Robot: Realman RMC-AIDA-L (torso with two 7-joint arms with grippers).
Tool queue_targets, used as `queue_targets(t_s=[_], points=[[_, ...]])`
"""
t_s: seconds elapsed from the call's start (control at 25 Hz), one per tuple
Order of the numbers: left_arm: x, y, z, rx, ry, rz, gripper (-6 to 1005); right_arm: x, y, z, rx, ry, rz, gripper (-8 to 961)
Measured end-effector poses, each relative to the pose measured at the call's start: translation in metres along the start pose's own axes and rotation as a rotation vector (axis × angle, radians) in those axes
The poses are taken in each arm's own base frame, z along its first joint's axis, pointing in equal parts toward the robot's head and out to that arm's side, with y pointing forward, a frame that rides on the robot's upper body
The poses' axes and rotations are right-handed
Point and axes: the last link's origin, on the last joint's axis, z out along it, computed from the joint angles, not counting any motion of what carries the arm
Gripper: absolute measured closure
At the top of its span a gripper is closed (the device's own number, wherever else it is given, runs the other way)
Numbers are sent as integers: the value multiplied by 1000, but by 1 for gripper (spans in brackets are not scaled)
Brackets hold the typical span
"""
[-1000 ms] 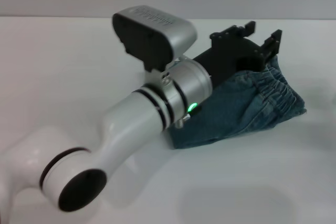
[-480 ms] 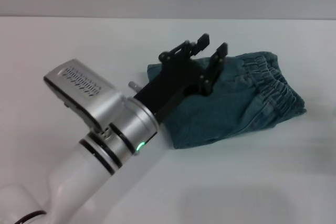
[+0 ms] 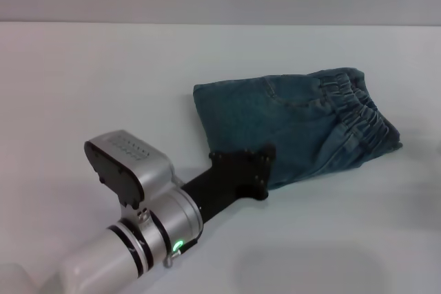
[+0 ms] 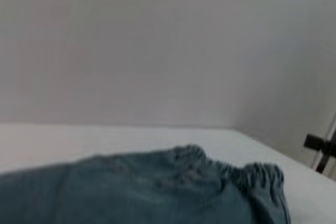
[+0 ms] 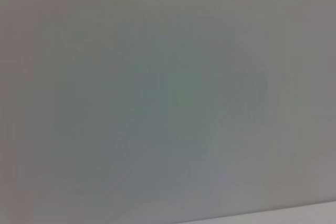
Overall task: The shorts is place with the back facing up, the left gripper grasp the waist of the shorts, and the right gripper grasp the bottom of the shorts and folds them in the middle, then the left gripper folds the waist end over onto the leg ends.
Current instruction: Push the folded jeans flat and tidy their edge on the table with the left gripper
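The shorts [image 3: 289, 125] lie folded into a compact blue denim bundle on the white table [image 3: 89, 87], right of centre. The gathered waist [image 3: 357, 109] rests on top at the bundle's right side, over the leg ends, which are hidden beneath. My left gripper [image 3: 264, 172] sits low at the bundle's near left corner, nearly closed and holding nothing. Its silver arm [image 3: 148, 228] runs off toward the lower left. The left wrist view looks across the shorts [image 4: 147, 190] toward the ruffled waist [image 4: 257, 174]. My right gripper is out of view.
Bare white tabletop surrounds the shorts on all sides. A dark stand [image 4: 321, 149] shows beyond the table's right edge in the left wrist view. The right wrist view shows a plain grey surface and a strip of white table at the lower right.
My left gripper let go of the waist at the bundle's right side, then pulled back across the shorts toward the near left. The folded shorts stayed in place.
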Motion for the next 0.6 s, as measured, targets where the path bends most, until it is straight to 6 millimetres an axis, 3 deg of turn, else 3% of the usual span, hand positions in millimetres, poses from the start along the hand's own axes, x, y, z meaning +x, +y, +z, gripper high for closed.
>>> queue_targets(t_s=[0.2, 0.44, 0.6], points=[[-9, -3, 0, 13, -58, -30, 1005, -2, 2, 4, -7, -3, -2, 954], [-9, -13, 5, 48, -102, -18, 1000, -4, 4, 8, -13, -9, -2, 955], [-6, -31, 8, 89, -126, -23, 993, -4, 3, 8, -9, -10, 2, 955]])
